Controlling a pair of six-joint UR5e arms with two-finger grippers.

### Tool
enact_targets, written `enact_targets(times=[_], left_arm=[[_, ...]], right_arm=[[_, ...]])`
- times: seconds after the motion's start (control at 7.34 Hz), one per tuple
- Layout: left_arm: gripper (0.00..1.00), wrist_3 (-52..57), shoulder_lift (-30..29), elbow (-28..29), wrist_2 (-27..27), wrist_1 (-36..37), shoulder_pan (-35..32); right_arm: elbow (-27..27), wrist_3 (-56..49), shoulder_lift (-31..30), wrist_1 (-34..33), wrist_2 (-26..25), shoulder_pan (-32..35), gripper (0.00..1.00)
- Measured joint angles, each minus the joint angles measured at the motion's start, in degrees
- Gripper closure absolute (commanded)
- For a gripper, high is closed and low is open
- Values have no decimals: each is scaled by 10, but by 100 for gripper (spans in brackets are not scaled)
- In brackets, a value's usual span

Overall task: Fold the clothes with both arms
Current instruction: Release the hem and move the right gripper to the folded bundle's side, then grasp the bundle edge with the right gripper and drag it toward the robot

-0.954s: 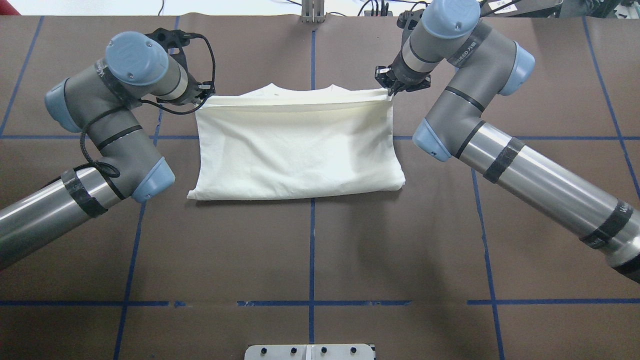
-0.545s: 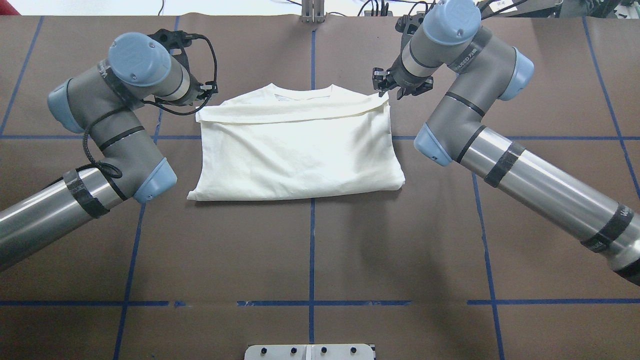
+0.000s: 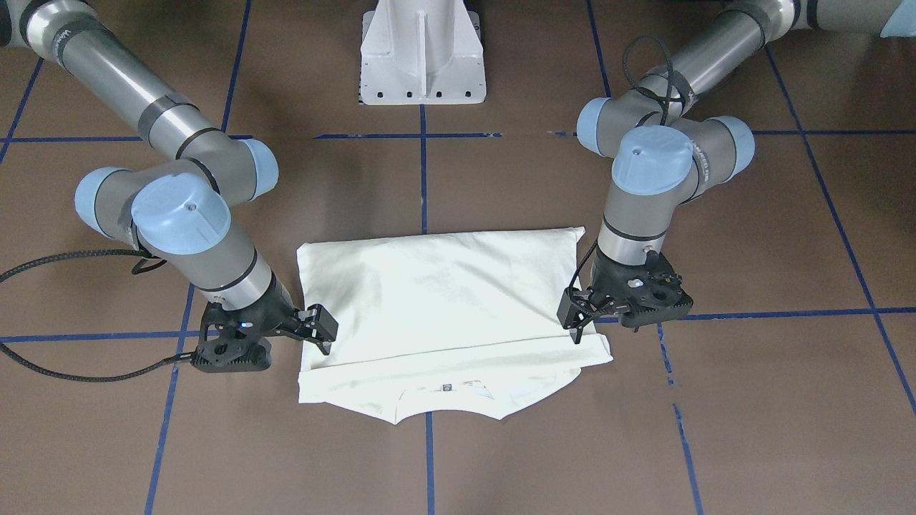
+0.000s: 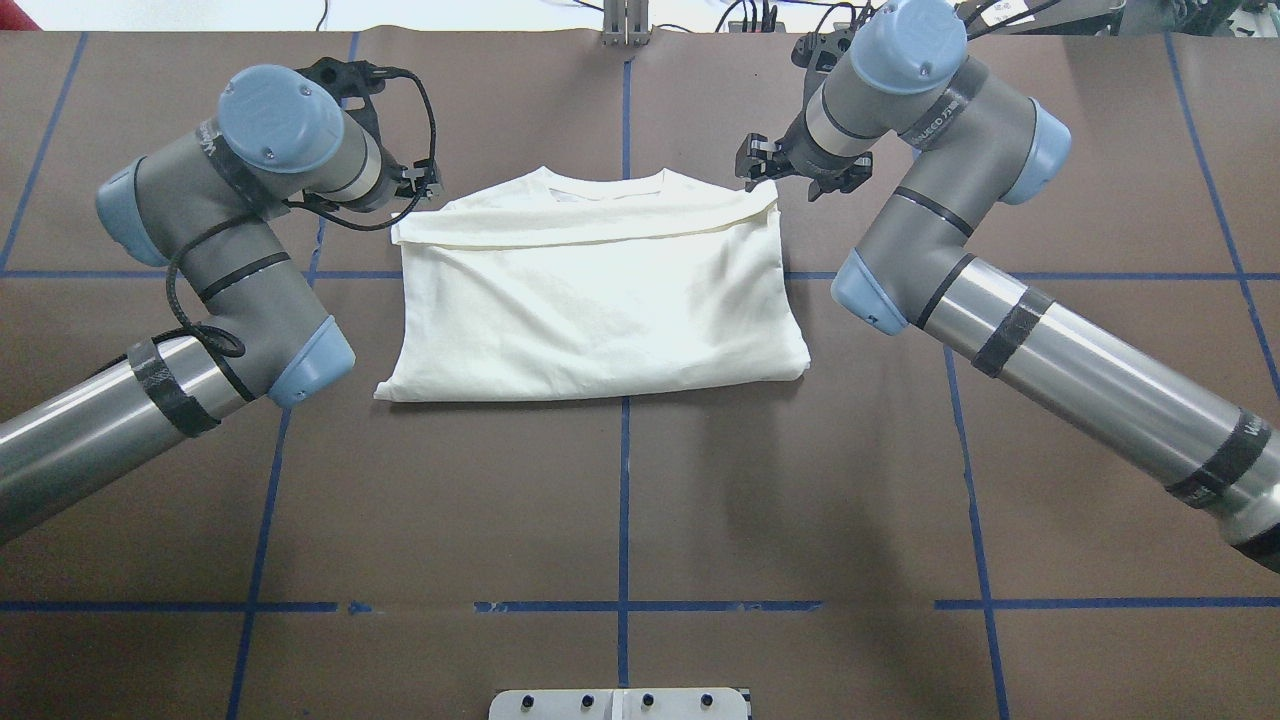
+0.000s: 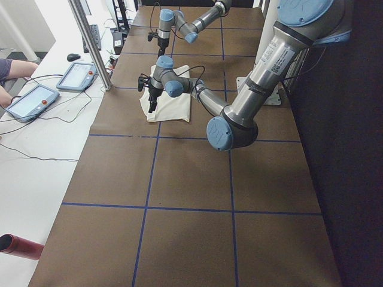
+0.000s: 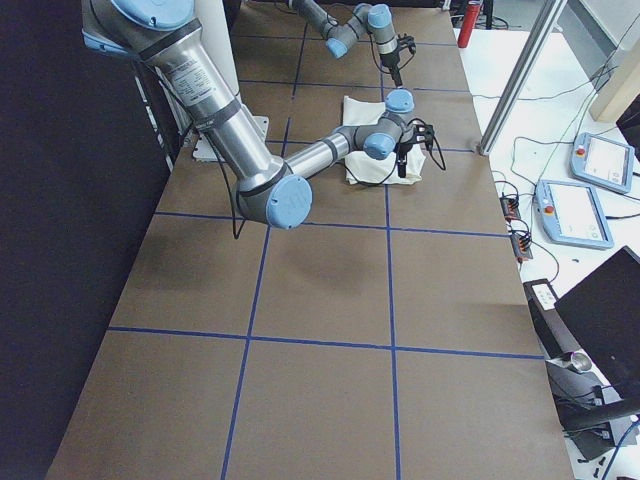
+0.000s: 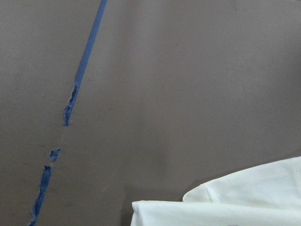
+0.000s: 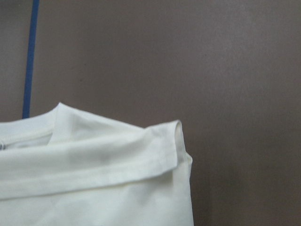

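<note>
Since the front-facing camera looks back at the robot, the right gripper (image 3: 320, 336) shows on that view's left and the left gripper (image 3: 575, 325) on its right. Each hangs just over one end of the folded edge of the shirt (image 3: 444, 300). Both look to have their fingers parted with no cloth between them, I'd guess so the fold can lie flat on the table (image 3: 715, 429).

Overhead, the count is easy: one shirt (image 4: 590, 300), plain cream side up, with two arms and two grippers at its far corners. The collar (image 4: 600, 185) pokes out past the fold.

From the two side cameras the shirt (image 5: 170, 107) is just a small pale patch mid-table, and the grippers are too tiny to read.

The left wrist cam catches one shirt corner (image 7: 235, 202) lying on the table, and the right wrist cam sees the other corner (image 8: 94, 188). No fingers show in either.
</note>
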Motion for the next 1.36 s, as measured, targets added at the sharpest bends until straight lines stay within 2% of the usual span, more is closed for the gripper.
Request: enact_targets(times=[0.27, 0.41, 0.54, 0.68, 1.09, 1.36], left_arm=[[0, -1, 1, -31, -1, 27, 1], [0, -2, 1, -36, -1, 30, 1], [0, -2, 2, -40, -1, 30, 3], [0, -2, 2, -43, -1, 31, 5], [0, -3, 2, -50, -1, 31, 6], [0, -3, 2, -50, -1, 31, 8]], right_arm=[[73, 35, -60, -9, -13, -43, 1], [91, 50, -79, -10, -21, -63, 21], [99, 59, -89, -11, -26, -78, 68], [101, 62, -94, -11, -27, -85, 100], [111, 62, -100, -11, -16, -88, 100], [157, 62, -137, -11, -10, -104, 100]])
